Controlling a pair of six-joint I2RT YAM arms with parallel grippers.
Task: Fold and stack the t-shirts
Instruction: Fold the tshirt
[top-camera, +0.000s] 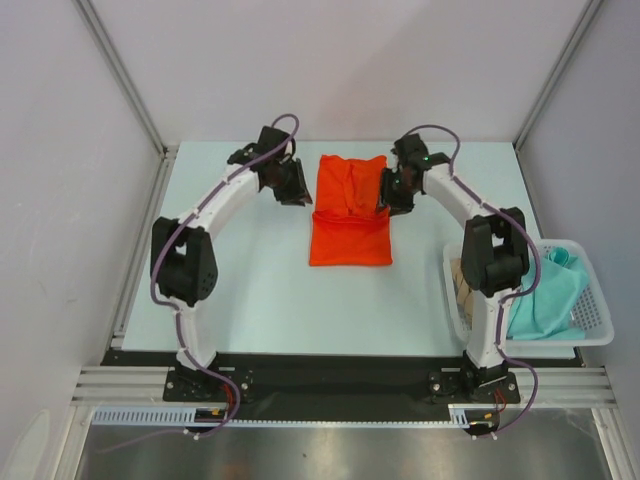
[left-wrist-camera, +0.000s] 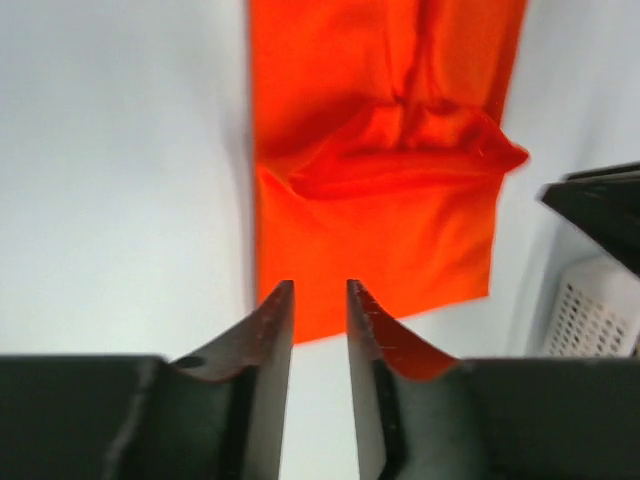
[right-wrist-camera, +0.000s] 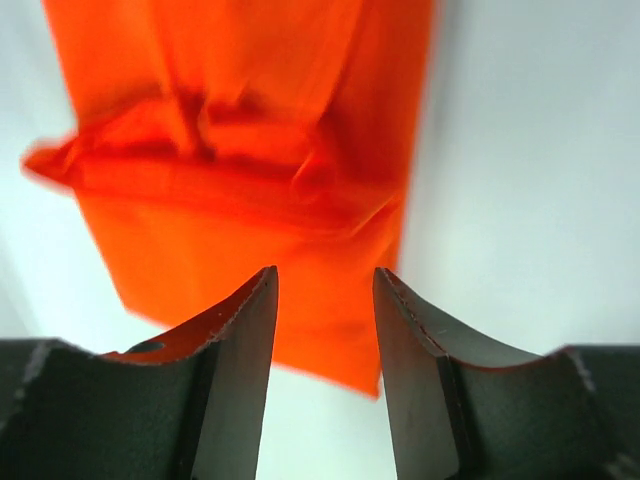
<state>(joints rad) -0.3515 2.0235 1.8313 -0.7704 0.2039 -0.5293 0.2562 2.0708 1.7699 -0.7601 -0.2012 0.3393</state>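
Across the far half of the pale table (top-camera: 250, 290) lies the orange-red t-shirt (top-camera: 350, 215), partly folded into a tall block. Its long axis runs from the near side to the far side, midway between the two arms. A rumpled fold ridge crosses it about halfway. The part nearer the bases lies flat and slightly wider, and the far part is narrower and creased.

At the table's right near corner sits the white mesh basket (top-camera: 590, 300), well apart from the orange shirt. It holds the teal-green t-shirt (top-camera: 550, 295), loosely bunched on its right side. A beige-tan t-shirt (top-camera: 462, 285) is at its left end, mostly hidden behind the right arm (so how it lies cannot be told).

Both grippers flank the shirt's far half. The left gripper (left-wrist-camera: 318, 290) stands just beside the left edge, so the cloth lies to its right. Its jaws are parted by a narrow gap and hold nothing. The right gripper (right-wrist-camera: 324, 272) is at the right edge, perhaps over it, and the cloth lies to its left. Its jaws stand wider and are also empty.

Neither arm is clearly nearer, though the right looks slightly closer. Any next fold would likely turn across that long axis, with each gripper taking the edge on its own side.
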